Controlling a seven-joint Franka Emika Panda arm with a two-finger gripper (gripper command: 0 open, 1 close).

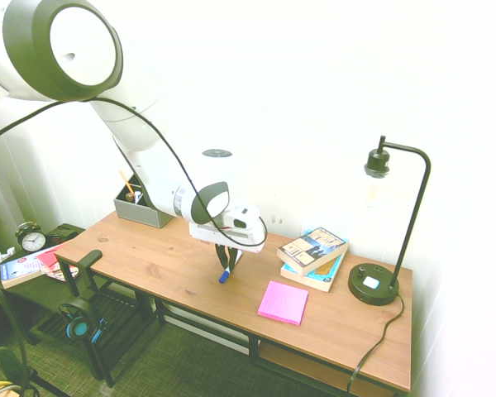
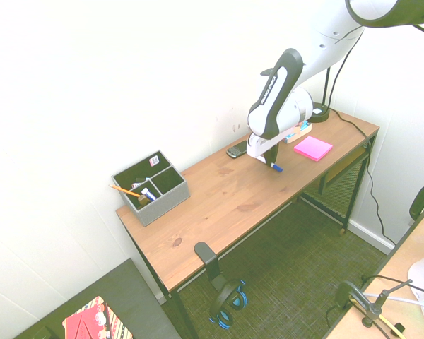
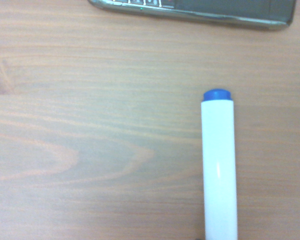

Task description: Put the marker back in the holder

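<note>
1. First exterior view: the claw [image 1: 228, 266] points down over the worktop [image 1: 182, 266], its fingers closed on the marker [image 1: 224, 277]. The marker is about level, with its blue end towards the camera and its white barrel running back past the fingers. Whether the blue end touches the wood, I cannot tell.
2. Same view: the holder [image 1: 144, 216], a grey box, sits at the picture-left end of the worktop, well apart from the claw, with an orange pencil [image 1: 126, 179] leaning up out of it. On the other side of the claw are a pink pad of notes [image 1: 283, 303], a stack of books [image 1: 313, 255] and, at the far end, a black lamp [image 1: 374, 283].
3. Second exterior view: the claw is partly turned away; the marker's blue end pokes out beside its fingertips, near the pink pad. The black phone [image 2: 237, 150] lies near the claw, on the wall side. The holder's compartments show; the pencil and a white-and-blue pen [image 2: 148, 193] stand in the front ones. Headphones [image 2: 228, 304] hang off the worktop's edge.
4. Wrist view: the marker's white barrel rises from the bottom edge, tipped with a blue end plug. The phone's edge shows beyond it, apart from the marker, over wood grain.
</note>
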